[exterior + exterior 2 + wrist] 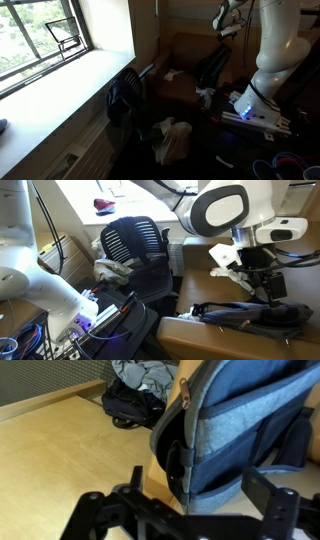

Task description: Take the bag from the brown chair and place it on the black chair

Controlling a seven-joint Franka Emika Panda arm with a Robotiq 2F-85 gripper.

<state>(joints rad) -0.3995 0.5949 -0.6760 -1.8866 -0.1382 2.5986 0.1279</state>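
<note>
Bag (245, 311) lies on brown chair (200, 338) — tool (263, 290) agape above.

The bag (250, 312) is blue-grey, the armchair (210, 338) brown, the slimmer chair (135, 242) black with a mesh-patterned back, and the robot arm (215, 208) white.

In an exterior view the brown chair (190, 335) is cut off by the bottom edge. In the wrist view the jaws are blurred and cropped below. The bag (212, 68) melts into shadow, its outline unclear.
</note>
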